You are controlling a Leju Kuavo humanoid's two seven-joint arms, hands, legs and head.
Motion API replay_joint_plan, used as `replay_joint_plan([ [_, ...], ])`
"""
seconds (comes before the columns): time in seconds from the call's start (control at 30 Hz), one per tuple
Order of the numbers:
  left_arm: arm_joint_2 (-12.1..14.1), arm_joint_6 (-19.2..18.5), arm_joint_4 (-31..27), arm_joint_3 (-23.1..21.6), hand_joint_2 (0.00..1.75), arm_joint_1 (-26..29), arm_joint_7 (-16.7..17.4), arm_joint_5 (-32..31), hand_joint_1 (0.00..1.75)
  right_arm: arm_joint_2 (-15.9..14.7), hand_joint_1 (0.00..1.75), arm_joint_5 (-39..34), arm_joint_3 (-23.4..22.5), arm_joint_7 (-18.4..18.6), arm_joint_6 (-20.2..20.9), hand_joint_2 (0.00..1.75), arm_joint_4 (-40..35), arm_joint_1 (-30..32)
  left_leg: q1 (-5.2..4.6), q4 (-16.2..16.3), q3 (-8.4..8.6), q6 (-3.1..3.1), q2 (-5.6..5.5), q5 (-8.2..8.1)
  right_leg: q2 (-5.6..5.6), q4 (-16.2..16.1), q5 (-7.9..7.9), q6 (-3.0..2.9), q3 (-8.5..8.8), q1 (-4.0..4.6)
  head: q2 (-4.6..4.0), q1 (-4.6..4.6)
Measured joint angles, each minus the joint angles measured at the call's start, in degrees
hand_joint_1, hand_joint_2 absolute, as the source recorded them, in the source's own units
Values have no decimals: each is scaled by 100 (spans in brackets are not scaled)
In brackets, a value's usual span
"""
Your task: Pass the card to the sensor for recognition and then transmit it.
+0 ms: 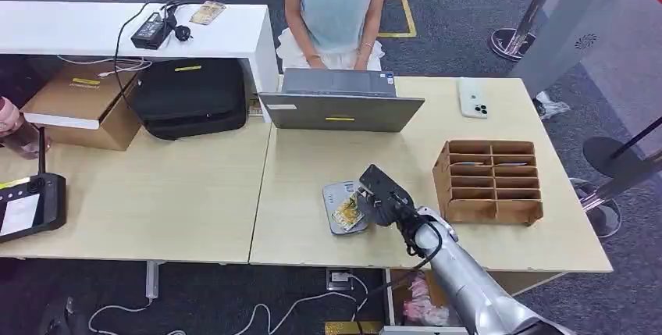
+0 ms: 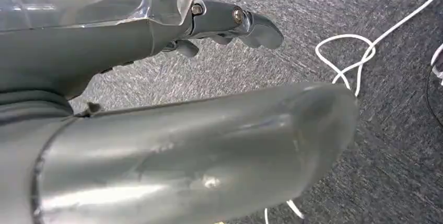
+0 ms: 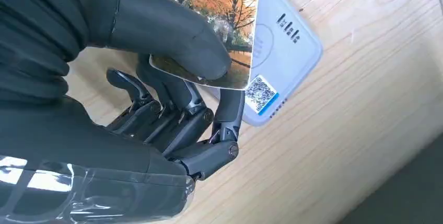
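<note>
one card (image 3: 219,10) pinched in right hand (image 3: 172,93), over sensor (image 3: 284,51)

Head view: high, looking forward and down across the tabletop (image 1: 195,194). Right wrist view: close behind the right hand (image 3: 156,104), sharing the sensor (image 3: 287,46) and card (image 3: 219,4) with the head view. Left wrist view: facing carpeted floor (image 2: 397,145).

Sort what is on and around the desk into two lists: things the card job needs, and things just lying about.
Needed for the job:
right hand, pinching the card
card, held over the sensor
sensor, flat on the desk

Just lying about:
laptop
phone
wooden organizer
black bag
cardboard box
</note>
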Motion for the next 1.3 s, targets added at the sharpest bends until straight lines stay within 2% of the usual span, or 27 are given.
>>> replay_joint_plan([
  [0.63,-96,-20,0,-269,0,-231,186,-138,0,-2,175,39,-15,26,-131,175,166,110,0,1,1,0,4,0,3,0,2,0,-1,0,0,0],
  [0.9,-81,15,0,-273,0,-174,72,28,0,41,175,105,-13,-18,-35,175,230,57,0,0,0,0,3,0,2,1,3,-2,2,0,0,-2],
  [1.07,-63,-4,0,-273,0,-87,7,87,0,98,175,57,-9,-153,92,175,326,3,1,0,0,0,1,0,1,2,3,-2,1,0,0,-2],
  [1.3,-39,-61,0,-273,0,5,-96,124,0,105,175,-332,-9,-737,586,175,245,66,0,0,0,0,2,0,2,0,3,-2,-1,0,0,0],
])
